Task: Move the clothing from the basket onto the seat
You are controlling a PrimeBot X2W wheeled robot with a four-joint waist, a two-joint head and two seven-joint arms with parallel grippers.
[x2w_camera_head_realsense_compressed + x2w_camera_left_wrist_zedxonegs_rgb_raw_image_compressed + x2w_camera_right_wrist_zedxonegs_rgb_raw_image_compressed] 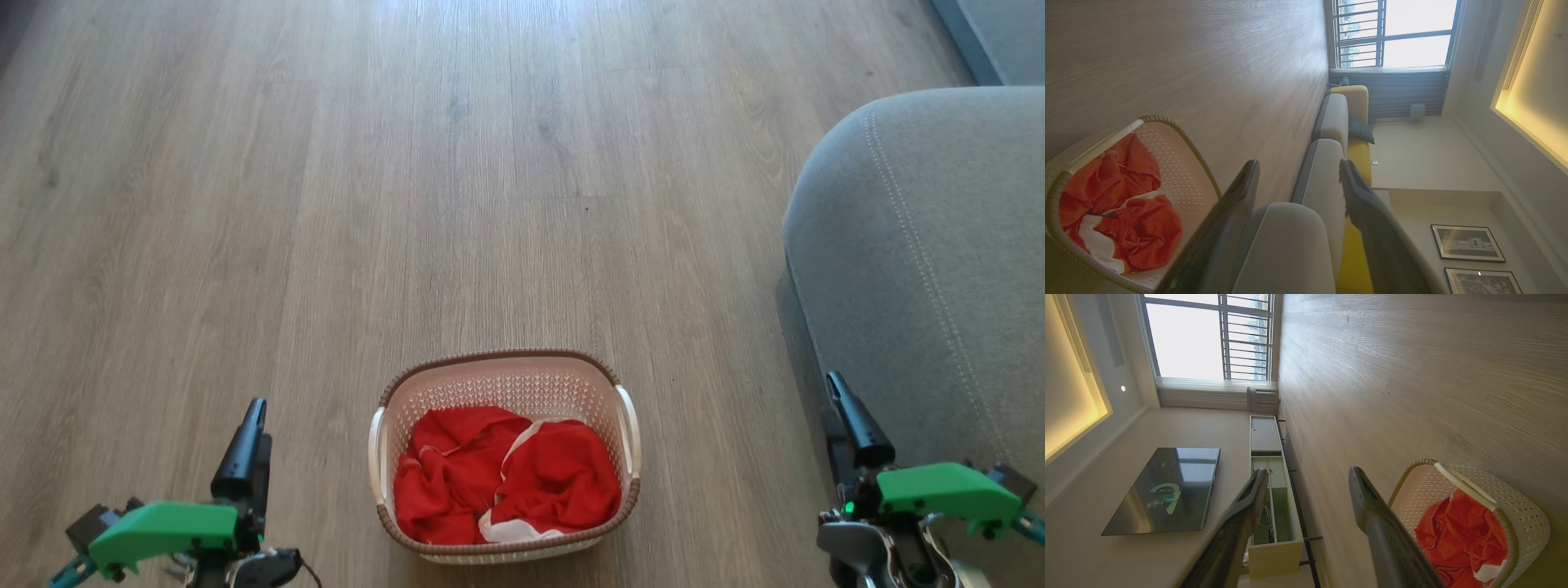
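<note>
The cream basket stands on the wood floor low in the head view, with crumpled red clothing with white trim inside it. The grey seat rises at the right edge. My left gripper hangs left of the basket, and my right gripper hangs right of it, in front of the seat. Both are apart from the basket. In the left wrist view the left gripper is open and empty, with the basket, clothing and seat in view. The right gripper is open and empty beside the basket and clothing.
Bare wood floor stretches ahead of the basket. The sofa has further grey cushions and a yellow back. A low cabinet and a dark screen stand along the opposite wall. A barred window lies beyond.
</note>
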